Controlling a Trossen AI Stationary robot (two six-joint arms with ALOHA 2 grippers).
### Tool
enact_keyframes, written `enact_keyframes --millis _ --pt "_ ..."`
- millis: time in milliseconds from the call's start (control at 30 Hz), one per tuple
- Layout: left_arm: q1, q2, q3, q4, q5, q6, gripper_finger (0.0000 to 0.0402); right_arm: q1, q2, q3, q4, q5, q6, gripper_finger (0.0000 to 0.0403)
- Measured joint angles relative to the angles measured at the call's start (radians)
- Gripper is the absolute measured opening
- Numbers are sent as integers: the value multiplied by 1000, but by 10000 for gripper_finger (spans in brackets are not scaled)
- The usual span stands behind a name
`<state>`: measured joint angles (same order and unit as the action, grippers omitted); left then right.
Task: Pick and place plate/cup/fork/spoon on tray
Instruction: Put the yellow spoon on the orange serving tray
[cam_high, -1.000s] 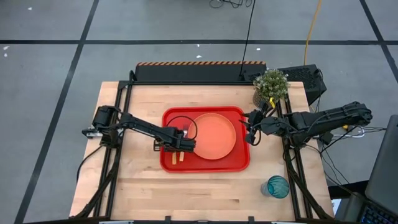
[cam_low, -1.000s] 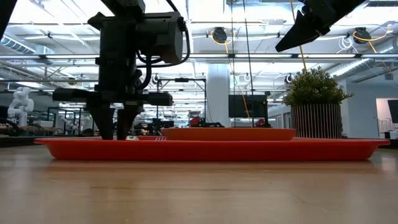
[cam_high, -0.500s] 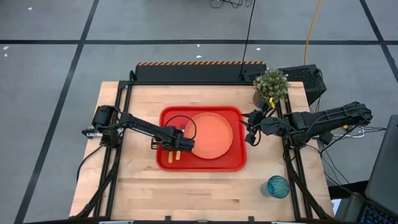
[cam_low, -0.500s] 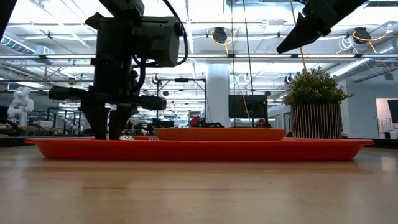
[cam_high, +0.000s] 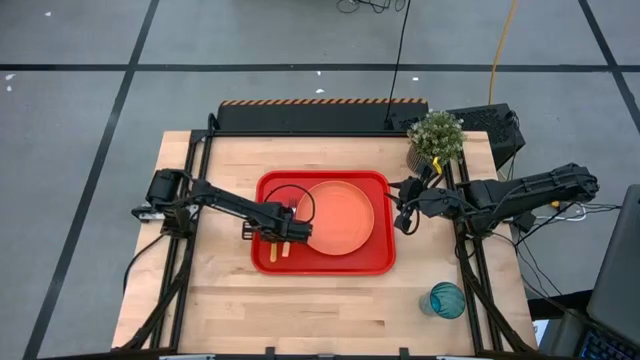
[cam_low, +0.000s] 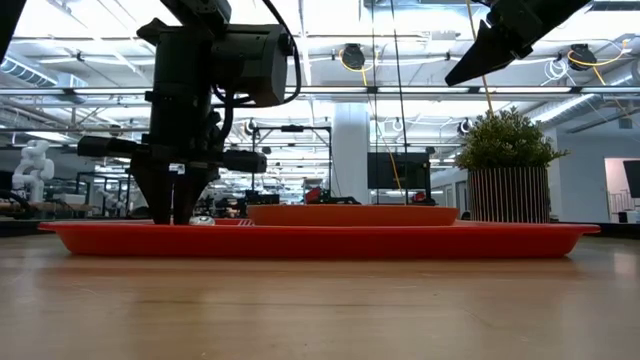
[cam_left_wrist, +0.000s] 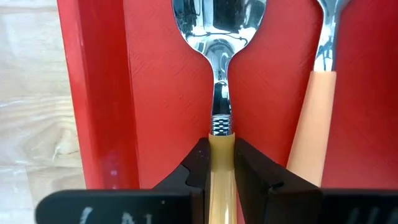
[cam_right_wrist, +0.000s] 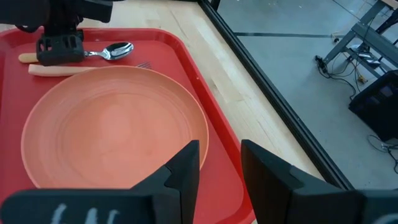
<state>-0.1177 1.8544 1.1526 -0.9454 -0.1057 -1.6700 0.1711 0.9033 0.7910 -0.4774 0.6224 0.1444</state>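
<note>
Cup (cam_high: 447, 299) waits on bare wood at the table's 5 o'clock corner, well apart from the tray (cam_high: 377, 262), so it looks like the last item to fetch. Tray has slid slightly toward 9 o'clock in the past second, carrying plate (cam_high: 338, 218), spoon (cam_left_wrist: 211, 37) and fork (cam_left_wrist: 314, 99). Left gripper (cam_left_wrist: 219, 163) has tightened onto the spoon handle at the tray's 9 o'clock side, so spoon placement seems unfinished; right gripper (cam_right_wrist: 217, 163) hovers apart past 3 o'clock.

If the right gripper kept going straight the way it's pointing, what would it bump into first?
Probably the orange plate on the red tray. The right gripper hovers, jaws open, at the tray's edge, aimed across it, and the plate lies right ahead. How high it hangs is hard to judge, so it might pass over.
</note>
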Motion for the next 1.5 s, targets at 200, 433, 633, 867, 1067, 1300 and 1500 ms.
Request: enact_keyframes --millis 200,433,633,867,1067,1300,1500 --pt "0 -48 2 -26 -2 -7 48 0 0 0 -5 0 0 110" --pt "15 -85 3 -96 -42 -14 48 0 0 0 -6 0 0 110" --pt "62 -83 3 -95 -57 48 48 0 0 0 -6 0 0 110" --pt "106 -84 3 -95 -61 111 48 0 0 0 -6 0 0 110" --pt "118 -84 3 -94 -59 123 48 0 0 0 -11 0 0 110" --pt "116 -35 3 -50 -51 127 48 0 0 0 -20 0 0 110" --pt "123 18 3 -31 -28 158 48 0 0 0 -26 0 0 110"
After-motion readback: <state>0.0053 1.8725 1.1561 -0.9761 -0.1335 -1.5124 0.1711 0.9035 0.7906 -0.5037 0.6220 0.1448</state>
